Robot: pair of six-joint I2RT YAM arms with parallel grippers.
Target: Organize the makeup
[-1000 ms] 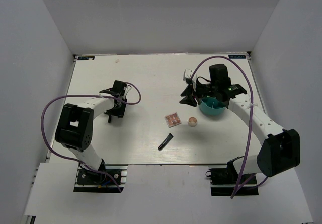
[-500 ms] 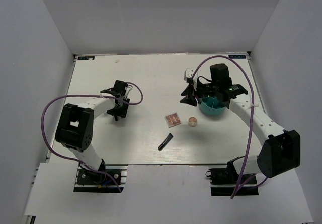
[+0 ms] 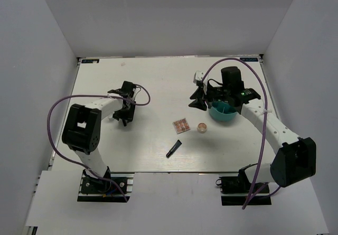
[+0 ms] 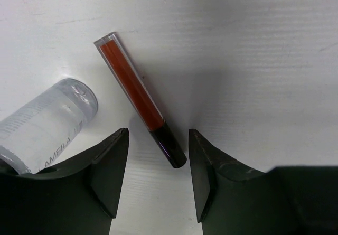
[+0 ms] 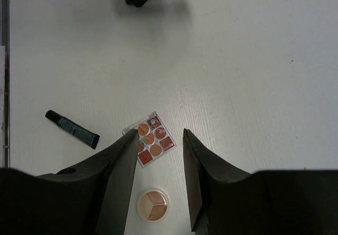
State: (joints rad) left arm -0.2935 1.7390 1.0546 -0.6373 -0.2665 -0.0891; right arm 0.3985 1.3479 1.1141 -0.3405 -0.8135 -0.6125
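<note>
Overhead, the left gripper (image 3: pixel 124 110) hangs at nine o'clock of the square palette (image 3: pixel 180 125), the right gripper (image 3: pixel 198 101) at one o'clock. Left wrist: jaws parted astride the red-black pencil (image 4: pixel 138 96), white bottle (image 4: pixel 45 127) at nine. Right wrist: jaws parted over the palette, round compact (image 5: pixel 153 204) at six, black tube (image 5: pixel 72 129) at nine.

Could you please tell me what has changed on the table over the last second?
The left arm swung slightly to the right and away from its base. The left gripper, open, now sits astride the dark end of the red-black pencil, beside the clear bottle. Nothing was gripped or released. The right gripper, teal cup, palette, round compact and black tube stayed put.
</note>
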